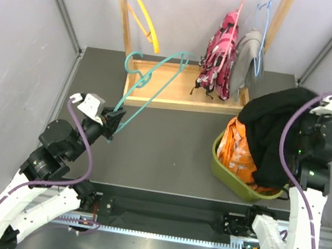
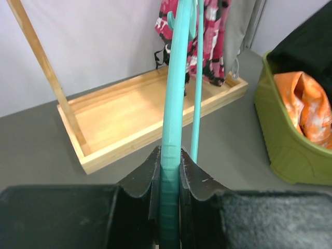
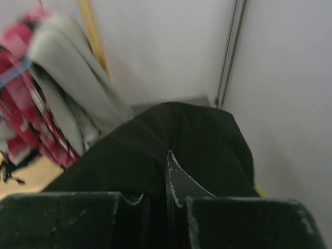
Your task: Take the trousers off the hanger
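Left claw [image 2: 170, 162] clamped on bare teal hanger [image 2: 174, 93]; right claw [image 3: 167, 181] pinching black trousers [image 3: 155, 145] over the bin [image 2: 290, 155] by the counter's right edge, orange pair [image 1: 240, 152] inside. Floral pair [image 1: 220, 51] and grey pair [image 1: 247, 58] hang at the far edge, so about halfway.

Two trousers [image 1: 221, 57] hung at the rack's [image 1: 157, 98] right end; nearer, a third [image 1: 237, 151] lay in the bin [image 1: 216, 158], under a fourth [image 1: 272, 132].

Black fingers [image 2: 147, 176] of the left gripper [image 2: 170, 155] clamp a slim teal plastic hanger [image 2: 173, 93]. Beyond, a shallow wooden tray [image 2: 129, 116] sits on the grey bench [image 2: 36, 150]; bright orange trousers [image 2: 306, 106] lie in an olive plastic bin [image 2: 285, 150] at right.
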Action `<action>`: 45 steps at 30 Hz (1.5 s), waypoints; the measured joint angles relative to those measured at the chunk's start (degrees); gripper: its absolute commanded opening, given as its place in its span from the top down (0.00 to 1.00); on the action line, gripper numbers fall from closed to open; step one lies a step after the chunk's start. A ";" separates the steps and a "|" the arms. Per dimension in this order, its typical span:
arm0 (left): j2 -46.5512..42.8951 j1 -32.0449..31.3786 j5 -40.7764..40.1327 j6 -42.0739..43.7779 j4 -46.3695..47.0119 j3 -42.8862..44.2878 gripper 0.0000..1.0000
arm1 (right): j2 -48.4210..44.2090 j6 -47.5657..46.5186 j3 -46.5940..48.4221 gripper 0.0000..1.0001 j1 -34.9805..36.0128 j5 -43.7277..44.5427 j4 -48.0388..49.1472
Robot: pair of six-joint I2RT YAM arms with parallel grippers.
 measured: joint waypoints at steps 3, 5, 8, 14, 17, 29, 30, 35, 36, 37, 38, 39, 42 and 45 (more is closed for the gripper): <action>1.42 0.00 0.59 -0.04 0.52 2.12 1.00 | 2.67 2.45 -4.94 1.00 -1.88 -2.69 -2.16; 2.51 0.00 0.76 -0.07 0.63 3.74 1.00 | 6.40 3.85 -6.54 1.00 -3.45 -5.64 -4.17; 5.25 0.00 0.66 -0.15 0.70 6.93 1.00 | 13.77 5.49 -6.64 0.99 -6.54 -10.58 -7.30; 11.61 0.00 -2.49 -0.83 1.01 12.57 1.00 | 20.70 5.46 -7.37 0.04 -10.73 -17.70 -12.55; 15.41 0.00 -5.05 -1.57 1.33 15.69 1.00 | 19.65 2.16 -7.30 0.00 -12.22 -21.57 -13.40; 38.03 0.00 -16.31 -10.32 0.72 38.56 1.00 | 6.97 -4.81 -9.05 0.00 -12.83 -31.06 -12.98; 39.34 0.00 -17.20 -10.99 0.83 39.85 1.00 | 6.56 -4.76 -9.29 0.00 -12.83 -31.41 -12.61; 47.60 0.00 -22.47 -13.97 0.26 48.15 1.00 | 5.92 -4.42 -10.08 0.00 -12.83 -32.72 -11.72; 49.57 0.00 -23.58 -14.23 0.26 50.18 1.00 | 5.90 -4.17 -10.10 0.00 -12.83 -32.96 -11.65; 51.19 0.09 -24.30 -14.56 0.20 51.67 1.00 | 5.84 -4.04 -10.10 0.00 -12.83 -33.16 -11.56; 52.72 0.17 -24.94 -14.86 0.17 52.89 1.00 | 5.70 -3.74 -10.10 0.00 -12.83 -33.29 -11.50; 53.86 0.31 -25.31 -15.10 0.17 53.81 1.00 | 5.55 -3.63 -10.10 0.00 -12.83 -33.40 -11.43; 57.79 1.51 -26.16 -16.28 0.15 57.07 1.00 | 4.79 -3.02 -10.10 0.00 -12.83 -33.64 -11.32; 60.89 3.34 -26.40 -17.40 0.13 59.65 1.00 | 3.98 -2.69 -10.10 0.00 -12.83 -34.07 -11.30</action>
